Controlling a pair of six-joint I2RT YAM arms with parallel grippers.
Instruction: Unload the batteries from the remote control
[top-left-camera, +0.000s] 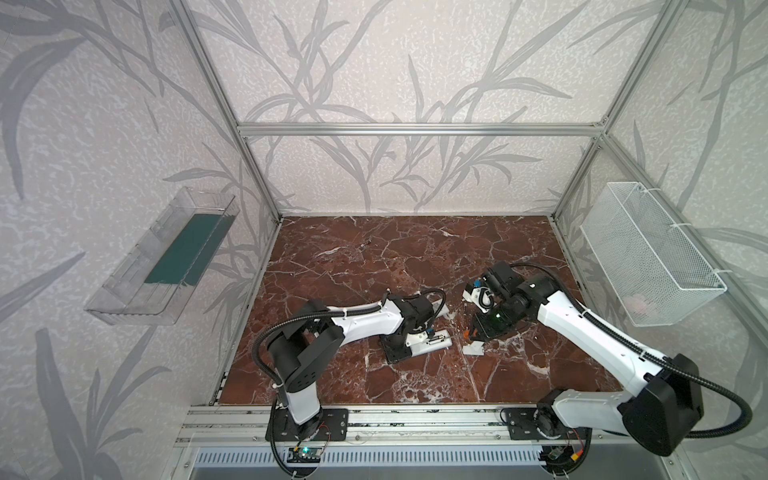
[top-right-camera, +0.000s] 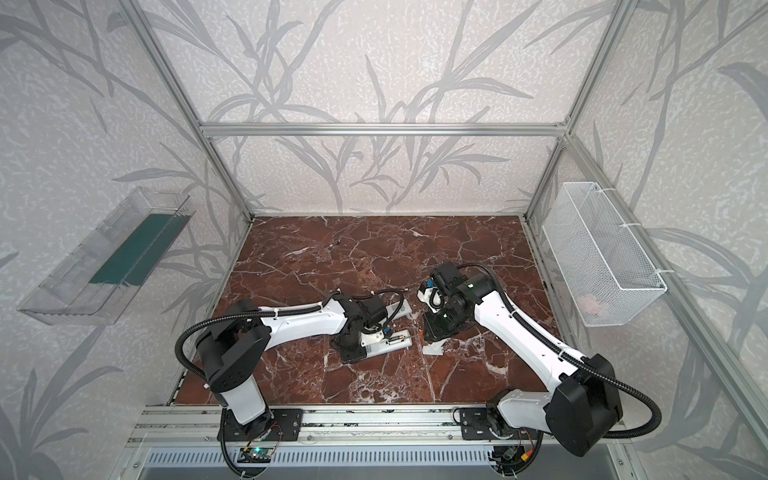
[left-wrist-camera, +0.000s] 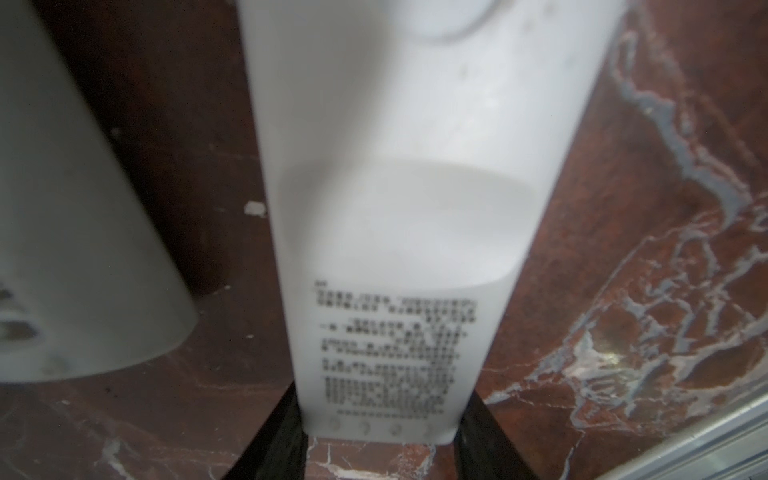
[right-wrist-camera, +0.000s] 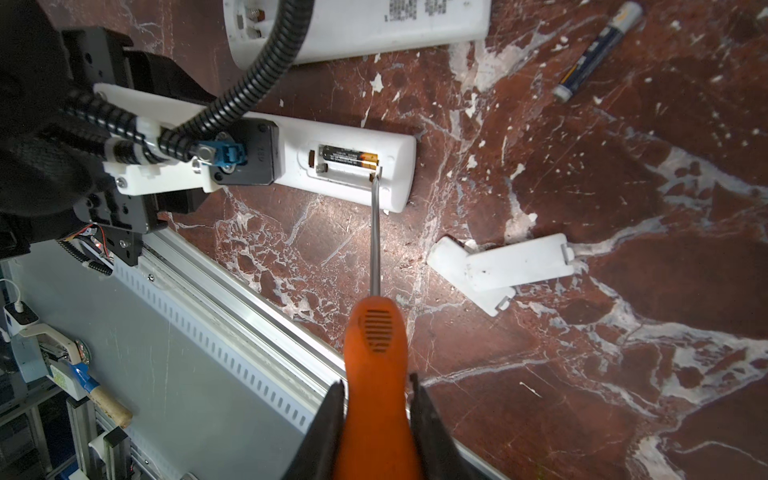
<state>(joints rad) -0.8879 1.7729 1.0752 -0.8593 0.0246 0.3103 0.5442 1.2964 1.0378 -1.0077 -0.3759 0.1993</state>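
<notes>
Right gripper (right-wrist-camera: 376, 384) is clamped tight on the orange handle of the screwdriver (right-wrist-camera: 374, 345), shaft pointing out at the remote control (right-wrist-camera: 399, 195). The tip sits at the orange end of the battery (right-wrist-camera: 347, 157) in the open bay; touching or just short, can't tell. Reads as a pry-out: lever that end up. The slot beside it looks empty, bare spring showing.

Left gripper (left-wrist-camera: 380, 430) is about half closed across the remote control's width, at the end away from the bay. It looks to be pinning the body flat to the counter (right-wrist-camera: 623, 374) so prying doesn't skate it, and the bay stays exposed.

Two white covers (right-wrist-camera: 519, 266) lie overlapped near the bay end, off the tool line, so nothing blocks the shaft.

Further out is a second remote (right-wrist-camera: 374, 25), alongside but apart, partly hidden by the left arm's cable (right-wrist-camera: 249, 83). Beyond it a loose pen or marker (right-wrist-camera: 598, 50) lies on the counter, clear of both remotes.

Far back in a top view there's a small dark item (top-left-camera: 365, 245), too small to identify.

Risks: the tip slips off the rounded end, or the battery pops out and rolls.
</notes>
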